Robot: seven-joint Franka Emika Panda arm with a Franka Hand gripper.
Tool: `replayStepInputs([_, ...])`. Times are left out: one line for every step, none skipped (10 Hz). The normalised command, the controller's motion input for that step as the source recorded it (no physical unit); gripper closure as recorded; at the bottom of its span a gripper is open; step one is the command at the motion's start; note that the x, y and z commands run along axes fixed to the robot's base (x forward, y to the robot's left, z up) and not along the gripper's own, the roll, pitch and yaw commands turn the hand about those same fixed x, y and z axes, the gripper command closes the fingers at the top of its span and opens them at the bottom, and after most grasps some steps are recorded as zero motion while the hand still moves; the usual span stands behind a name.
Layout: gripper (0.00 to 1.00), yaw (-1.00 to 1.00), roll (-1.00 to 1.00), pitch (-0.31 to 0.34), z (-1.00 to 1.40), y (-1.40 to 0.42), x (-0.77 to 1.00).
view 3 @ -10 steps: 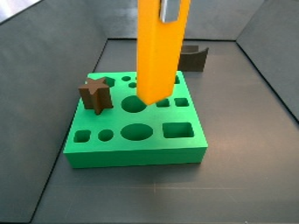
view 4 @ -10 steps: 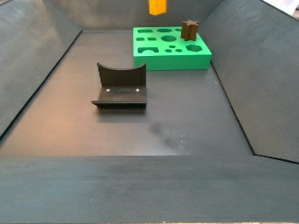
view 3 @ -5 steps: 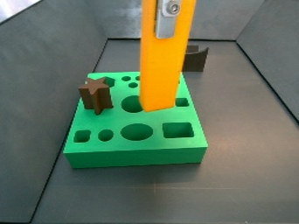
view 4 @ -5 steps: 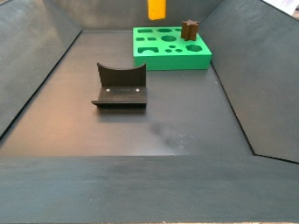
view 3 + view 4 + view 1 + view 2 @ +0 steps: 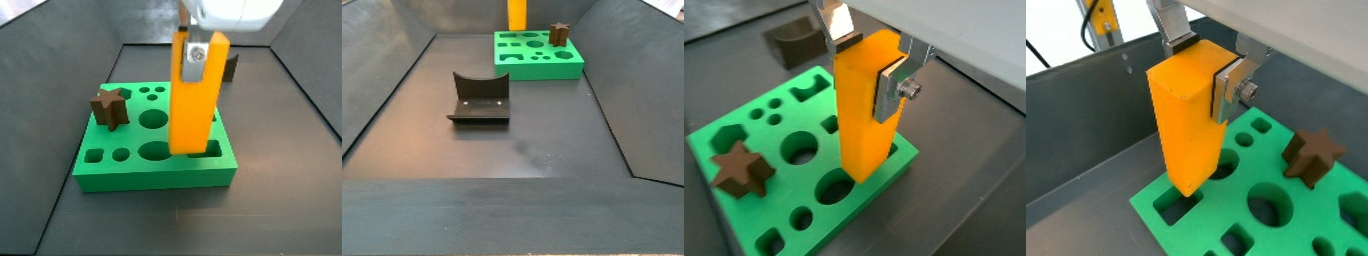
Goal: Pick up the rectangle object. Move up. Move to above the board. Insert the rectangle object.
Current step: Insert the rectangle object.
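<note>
Rectangle object (image 5: pixel 194 95) stands upright, clamped near its top between the gripper's (image 5: pixel 871 55) silver fingers (image 5: pixel 1229 85), its lower end just above the board's (image 5: pixel 154 170) top surface by the rectangular cutout. It has not yet entered the hole. A brown star block (image 5: pixel 740 168) sits on the green board. The fixture (image 5: pixel 480 97) stands well apart on the floor.

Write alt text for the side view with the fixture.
The gripper, at the far end, holds the orange block upright over the green board. A brown star block stands on the board; the dark fixture sits mid-floor.
</note>
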Motion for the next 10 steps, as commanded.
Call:
replayStepInputs([1.00,-0.30,0.08,0.006,-0.24,0.00,0.58])
replayStepInputs([1.00,-0.32,0.23,0.007,-0.43,0.03,0.79])
replayStepInputs([1.00,-0.24,0.14,0.050,-0.24,0.01,0.83])
replayStepInputs([1.00,-0.11,0.00,0.000,-0.07,0.02,0.17])
replayStepInputs([1.00,-0.01,-0.02,-0.049,-0.10,0.05,-0.02])
replayStepInputs([1.00,0.00,0.05,0.000,-0.22,0.00,0.57])
replayStepInputs([1.00,0.00,0.09,0.050,-0.29,0.00,0.78])
replayStepInputs([1.00,0.00,0.07,0.026,-0.24,0.00,0.60])
replayStepInputs([1.00,-0.03,0.09,0.056,-0.26,0.00,0.67])
replayStepInputs([1.00,-0.04,0.07,-0.051,-0.35,0.00,0.15])
